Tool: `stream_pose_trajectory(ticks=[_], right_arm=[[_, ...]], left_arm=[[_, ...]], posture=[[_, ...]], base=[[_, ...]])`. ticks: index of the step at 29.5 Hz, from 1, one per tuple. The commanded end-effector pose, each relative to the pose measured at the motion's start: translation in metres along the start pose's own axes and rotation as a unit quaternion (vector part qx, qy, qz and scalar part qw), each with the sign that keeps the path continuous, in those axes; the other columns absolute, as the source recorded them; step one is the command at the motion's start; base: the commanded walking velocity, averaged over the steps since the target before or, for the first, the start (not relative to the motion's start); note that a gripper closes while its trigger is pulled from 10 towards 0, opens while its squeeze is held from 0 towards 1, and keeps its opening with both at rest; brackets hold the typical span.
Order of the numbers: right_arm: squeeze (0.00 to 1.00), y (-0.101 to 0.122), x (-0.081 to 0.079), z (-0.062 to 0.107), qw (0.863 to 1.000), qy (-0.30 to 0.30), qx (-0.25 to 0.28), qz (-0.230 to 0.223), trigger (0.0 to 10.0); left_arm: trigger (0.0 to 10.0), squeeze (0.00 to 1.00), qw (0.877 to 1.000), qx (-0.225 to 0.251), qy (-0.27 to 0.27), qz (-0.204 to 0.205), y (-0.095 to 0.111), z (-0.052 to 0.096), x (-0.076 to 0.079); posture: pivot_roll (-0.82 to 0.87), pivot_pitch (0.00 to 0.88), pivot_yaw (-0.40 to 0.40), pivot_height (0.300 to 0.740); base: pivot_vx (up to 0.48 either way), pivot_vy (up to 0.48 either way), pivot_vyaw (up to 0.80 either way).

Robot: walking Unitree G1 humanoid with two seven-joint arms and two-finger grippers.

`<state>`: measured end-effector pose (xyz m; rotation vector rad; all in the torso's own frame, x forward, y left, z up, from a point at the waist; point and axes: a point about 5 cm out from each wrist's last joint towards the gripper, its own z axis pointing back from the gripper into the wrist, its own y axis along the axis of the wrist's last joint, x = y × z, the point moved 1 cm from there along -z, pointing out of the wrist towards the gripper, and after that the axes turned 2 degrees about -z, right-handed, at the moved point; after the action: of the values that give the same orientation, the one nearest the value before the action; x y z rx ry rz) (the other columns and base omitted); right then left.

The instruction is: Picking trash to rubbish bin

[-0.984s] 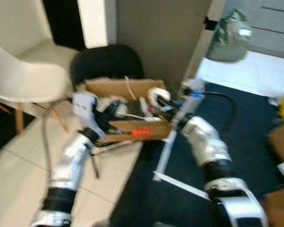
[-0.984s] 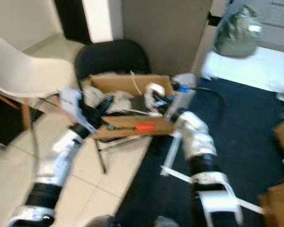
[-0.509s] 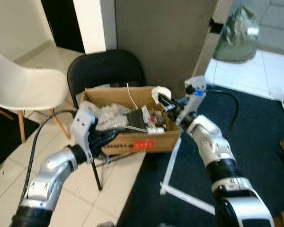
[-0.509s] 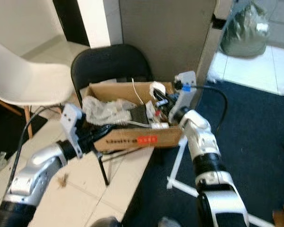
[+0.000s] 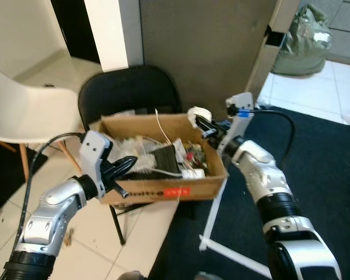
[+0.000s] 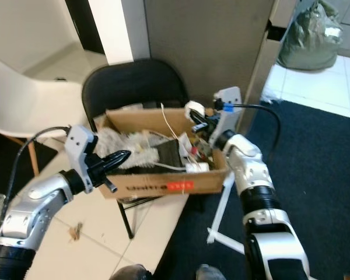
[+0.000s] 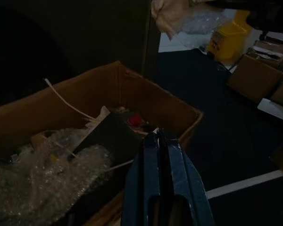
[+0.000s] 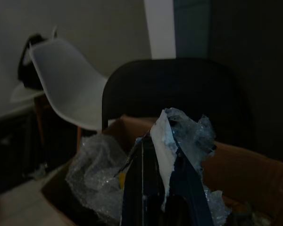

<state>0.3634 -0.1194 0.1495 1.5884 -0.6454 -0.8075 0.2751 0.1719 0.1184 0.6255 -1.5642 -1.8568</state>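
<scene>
A Unitree G1's right gripper (image 5: 201, 121) hangs at the far right corner of a cardboard box (image 5: 163, 191) that serves as the rubbish bin, its black fingers pinched tight on a crumpled scrap of white paper and clear film (image 8: 181, 134), the trash in hand. The box sits on a black folding chair (image 5: 125, 87) and already holds bubble wrap (image 7: 35, 181), a dark flat piece and loose cords directly below and ahead of the scrap. The left gripper (image 5: 125, 166) hovers at the near left wall of the box, fingers pressed together on nothing. To finish the drop cleanly, the right gripper should probably carry the scrap a little further inward, over the heap, not the rim, before letting go; the light, springy film could otherwise cling to a finger or slide down outside the wall toward the dark carpet (image 5: 315, 157).
</scene>
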Motion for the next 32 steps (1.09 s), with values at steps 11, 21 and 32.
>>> stream_pose_trajectory(ticks=[11, 21, 32], right_arm=[[0.0, -0.0022, -0.0064, -0.0038, 1.0, 0.014, -0.01, 0.019, 10.0], [0.0, -0.0019, -0.0065, -0.0036, 1.0, 0.013, -0.009, 0.027, 10.0], [1.0, -0.0031, -0.0104, -0.0031, 0.998, 0.033, -0.011, 0.045, 10.0]], left_arm=[[10.0, 0.0, 1.0, -0.012, 0.001, -0.008, 0.0017, 0.0037, -0.002], [10.0, 0.0, 1.0, -0.022, -0.009, -0.01, 0.0006, 0.0051, 0.0004], [10.0, 0.0, 1.0, -0.022, -0.012, -0.01, 0.0006, 0.0047, 0.0016]], posture=[[0.05, 0.0, -0.017, 0.74], [0.05, 0.0, -0.018, 0.74], [0.05, 0.0, -0.025, 0.74]], base=[[0.276, 0.0, 0.0], [0.131, 0.0, 0.0], [0.0, 0.0, 0.0]])
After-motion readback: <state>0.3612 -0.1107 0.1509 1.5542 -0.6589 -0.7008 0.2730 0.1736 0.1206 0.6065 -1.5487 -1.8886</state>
